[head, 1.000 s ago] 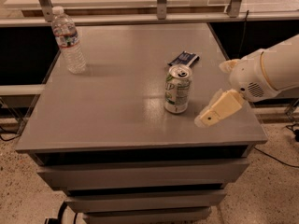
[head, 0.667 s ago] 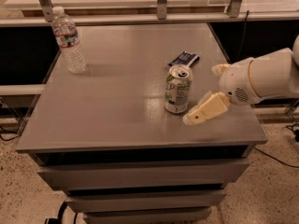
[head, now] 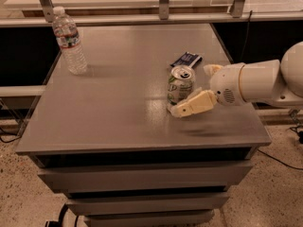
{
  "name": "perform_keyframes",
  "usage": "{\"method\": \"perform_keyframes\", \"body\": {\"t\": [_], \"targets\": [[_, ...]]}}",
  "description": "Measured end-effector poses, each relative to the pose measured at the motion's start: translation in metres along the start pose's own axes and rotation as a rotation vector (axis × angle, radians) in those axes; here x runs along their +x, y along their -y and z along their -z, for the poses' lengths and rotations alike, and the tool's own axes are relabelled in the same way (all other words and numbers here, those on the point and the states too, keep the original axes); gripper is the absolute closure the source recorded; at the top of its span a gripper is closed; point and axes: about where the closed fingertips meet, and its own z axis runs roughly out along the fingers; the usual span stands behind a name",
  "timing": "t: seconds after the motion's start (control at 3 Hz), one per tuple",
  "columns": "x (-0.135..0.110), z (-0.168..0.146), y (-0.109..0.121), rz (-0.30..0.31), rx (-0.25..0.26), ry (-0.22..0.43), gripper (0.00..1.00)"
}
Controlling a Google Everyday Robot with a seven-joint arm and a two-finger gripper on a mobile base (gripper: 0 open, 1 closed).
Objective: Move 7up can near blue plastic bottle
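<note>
The 7up can (head: 180,85), pale with green markings and a silver top, stands upright on the grey table (head: 118,117), right of centre. The blue plastic bottle (head: 69,40), clear with a white cap and a label band, stands upright at the far left corner. My gripper (head: 191,91) reaches in from the right at can height, open. One cream finger (head: 194,105) lies in front of the can's base, close to it or touching. The other finger (head: 212,70) shows behind the can's right side. The can sits partly between them.
A flat dark-blue packet (head: 186,59) lies just behind the can. A shelf frame with metal posts (head: 164,1) runs along the back edge. The table's right edge is close to the arm (head: 255,82). Drawers sit below the tabletop.
My gripper has moved left toward the can, from well to its right to beside it, with the near finger now in front of the can's base. Can and bottle have not moved.
</note>
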Motion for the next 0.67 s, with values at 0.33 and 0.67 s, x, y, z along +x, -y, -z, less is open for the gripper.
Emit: {"method": "perform_keyframes", "body": {"t": [0.33,0.67], "targets": [[-0.015,-0.01,0.001,-0.01,-0.026,0.081,0.18],[-0.029,-0.019,-0.001,-0.008,-0.058,0.138,0.41]]}}
